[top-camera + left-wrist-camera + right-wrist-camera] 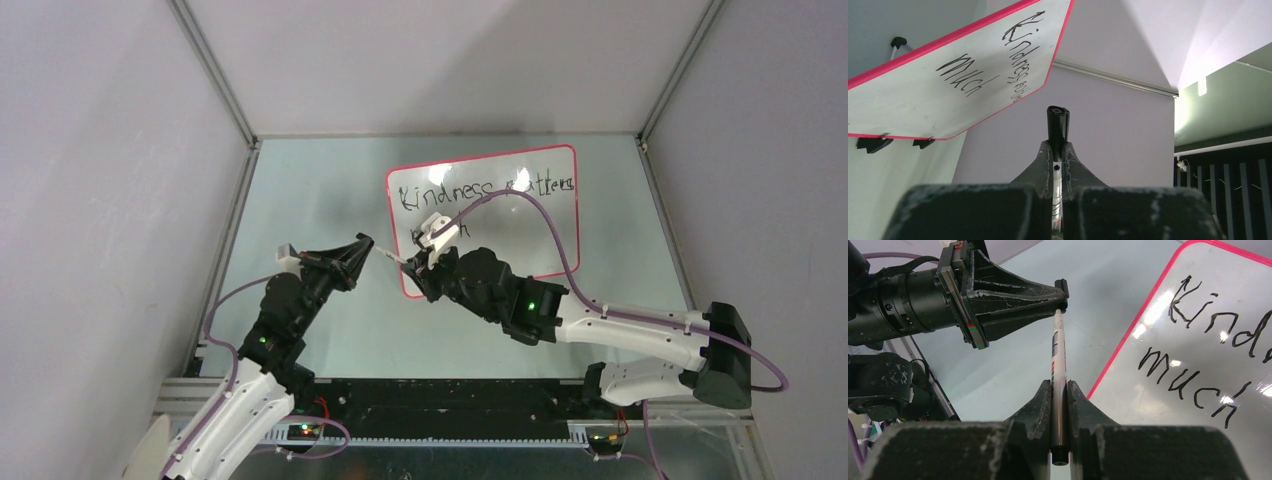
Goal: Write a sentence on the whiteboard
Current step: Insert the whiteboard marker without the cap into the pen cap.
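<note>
Just beside right gripper (1060, 386): whiteboard (1153, 407)

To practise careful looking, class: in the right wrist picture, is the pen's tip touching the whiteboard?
No, the pen is held off the whiteboard, its tip at the cap in the left gripper.

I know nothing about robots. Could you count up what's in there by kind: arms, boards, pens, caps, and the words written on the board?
Robot arms: 2 (left arm, right arm)
Whiteboard: 1
Pen: 1
Pen cap: 1
Words in the sentence: 3
Total: 8
</note>
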